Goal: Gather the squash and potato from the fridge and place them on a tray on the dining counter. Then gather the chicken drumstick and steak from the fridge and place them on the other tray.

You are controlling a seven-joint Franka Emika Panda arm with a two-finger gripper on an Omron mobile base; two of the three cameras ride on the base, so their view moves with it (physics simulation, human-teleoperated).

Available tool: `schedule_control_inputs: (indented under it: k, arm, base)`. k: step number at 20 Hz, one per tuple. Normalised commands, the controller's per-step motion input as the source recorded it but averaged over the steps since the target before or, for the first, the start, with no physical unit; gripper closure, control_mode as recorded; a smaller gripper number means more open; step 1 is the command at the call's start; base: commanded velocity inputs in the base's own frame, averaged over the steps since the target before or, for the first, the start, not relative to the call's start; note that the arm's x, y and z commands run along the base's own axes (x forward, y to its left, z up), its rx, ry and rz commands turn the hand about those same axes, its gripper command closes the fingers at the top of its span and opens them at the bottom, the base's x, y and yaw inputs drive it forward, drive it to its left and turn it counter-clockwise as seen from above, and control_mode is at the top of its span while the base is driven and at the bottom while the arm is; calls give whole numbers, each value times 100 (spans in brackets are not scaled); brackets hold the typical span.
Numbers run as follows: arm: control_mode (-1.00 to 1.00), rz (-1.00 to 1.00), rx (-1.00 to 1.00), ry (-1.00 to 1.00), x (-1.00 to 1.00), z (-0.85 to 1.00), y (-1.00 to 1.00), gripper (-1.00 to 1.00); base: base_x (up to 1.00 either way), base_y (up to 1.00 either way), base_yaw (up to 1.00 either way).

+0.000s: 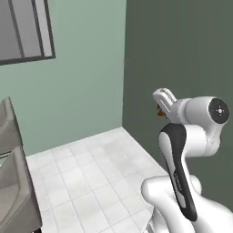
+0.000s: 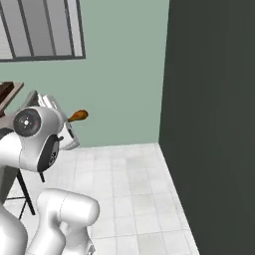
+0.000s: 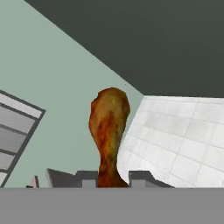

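One chicken drumstick point(image 3: 109, 131) is clamped by its narrow end between the two fingers of the gripper point(image 3: 113, 178) and carried in the air, thick end outward. The arm is folded, its hand raised above the white tiled floor point(image 1: 91, 173) near a corner of two walls.

Open white-tiled floor point(image 1: 91, 173) ahead leaves free passage, bounded by the pale green wall point(image 1: 86, 68) ahead and the dark grey wall point(image 2: 214, 124) at right.

The mottled orange-brown chicken drumstick point(image 3: 109, 131) is showing against a pale green wall point(image 3: 52, 74), dark grey-green wall point(image 3: 166, 39) and white tiled floor point(image 3: 175, 140).
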Motion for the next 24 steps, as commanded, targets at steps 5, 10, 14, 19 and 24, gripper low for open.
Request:
schedule_control_inputs:
  k: [5, 10, 14, 19, 24]
  arm:
    - [100, 0, 0, 0, 0, 0, 0, 100]
    - [100, 0, 0, 0, 0, 0, 0, 100]
    - [100, 0, 0, 0, 0, 0, 0, 100]
    - [100, 0, 0, 0, 0, 0, 0, 100]
    - [100, 0, 0, 0, 0, 0, 0, 100]
  base:
    - [88, -23, 39]
    - [85, -24, 39]
    - [82, -30, 39]
    - [75, -39, 39]
    - [69, -44, 39]
